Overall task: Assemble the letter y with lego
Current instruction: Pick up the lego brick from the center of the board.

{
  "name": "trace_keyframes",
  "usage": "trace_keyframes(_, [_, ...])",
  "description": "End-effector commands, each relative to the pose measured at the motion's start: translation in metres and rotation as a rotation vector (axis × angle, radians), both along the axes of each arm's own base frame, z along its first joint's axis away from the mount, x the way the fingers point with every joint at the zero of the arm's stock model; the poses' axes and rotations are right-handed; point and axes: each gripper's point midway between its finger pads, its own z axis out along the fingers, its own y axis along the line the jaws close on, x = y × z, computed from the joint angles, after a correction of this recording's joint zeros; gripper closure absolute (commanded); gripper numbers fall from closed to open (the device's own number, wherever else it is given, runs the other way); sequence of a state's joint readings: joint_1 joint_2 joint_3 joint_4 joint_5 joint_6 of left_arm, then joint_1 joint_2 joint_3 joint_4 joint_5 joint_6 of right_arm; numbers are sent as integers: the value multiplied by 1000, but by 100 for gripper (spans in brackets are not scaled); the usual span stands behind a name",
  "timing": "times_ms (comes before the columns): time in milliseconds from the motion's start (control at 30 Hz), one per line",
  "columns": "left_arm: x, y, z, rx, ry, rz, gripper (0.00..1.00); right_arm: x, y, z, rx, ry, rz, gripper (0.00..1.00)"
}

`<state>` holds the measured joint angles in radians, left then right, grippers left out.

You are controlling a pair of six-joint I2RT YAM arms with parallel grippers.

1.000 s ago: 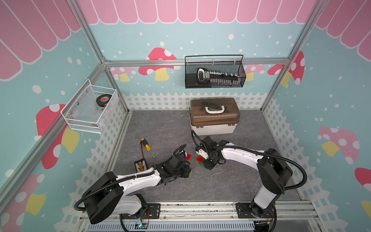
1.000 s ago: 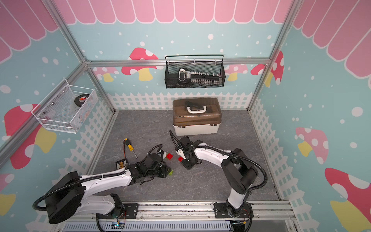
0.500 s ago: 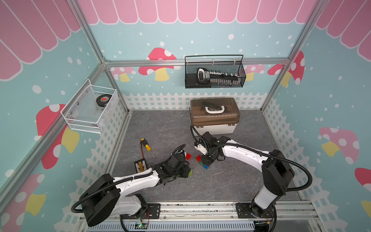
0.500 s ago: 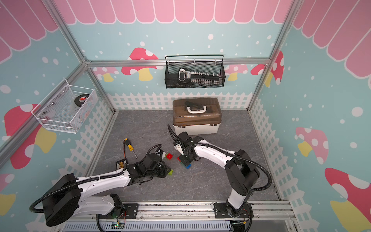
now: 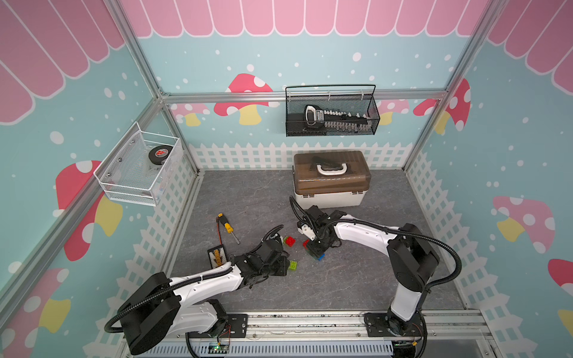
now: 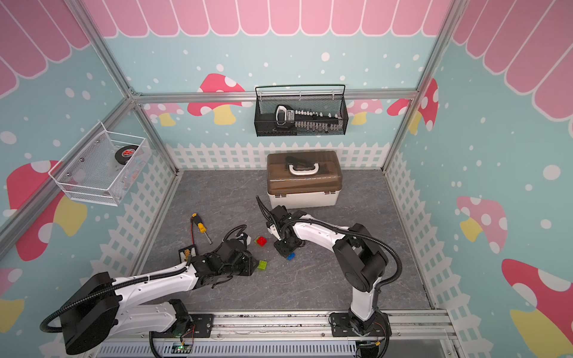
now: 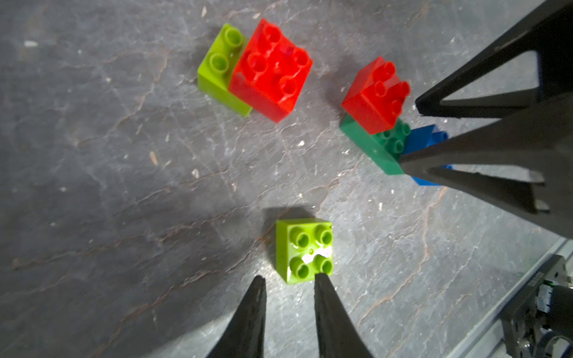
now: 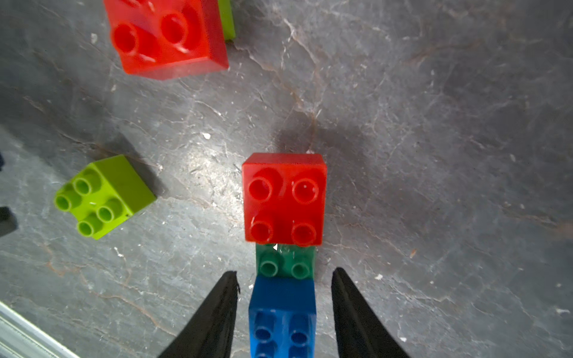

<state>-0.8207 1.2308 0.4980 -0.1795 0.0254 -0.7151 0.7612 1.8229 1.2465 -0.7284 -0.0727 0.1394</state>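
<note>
Fork of the letter y (image 8: 283, 248) stands built, right gripper (image 8: 284, 297) spread around its blue brick (image 8: 282, 313). Left gripper (image 7: 290, 297), jaws part open and empty, likely next takes the loose lime brick (image 7: 305, 249) for the stem.

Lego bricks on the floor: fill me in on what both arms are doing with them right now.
The right gripper stands open around the blue brick, which sits with a red brick on the dark green bar. The left gripper hovers part open at a loose lime brick, holding nothing. Another red brick sits on a lime brick nearby. The Y is unfinished.
</note>
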Motion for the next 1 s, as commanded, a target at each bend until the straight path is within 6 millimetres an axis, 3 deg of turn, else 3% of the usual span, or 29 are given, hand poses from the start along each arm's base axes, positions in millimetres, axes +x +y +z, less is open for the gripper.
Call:
trace_keyframes(0, [-2, 12, -6, 21, 10, 51, 71, 3, 11, 0, 22, -5, 14, 50])
trace_keyframes(233, [-1, 19, -14, 48, 22, 76, 70, 7, 14, -10, 15, 4, 6, 53])
trace_keyframes(733, [7, 11, -33, 78, 47, 73, 70, 2, 12, -16, 9, 21, 16, 75])
trace_keyframes(967, [14, -4, -40, 73, 63, 38, 71, 1, 1, 4, 24, -39, -5, 76])
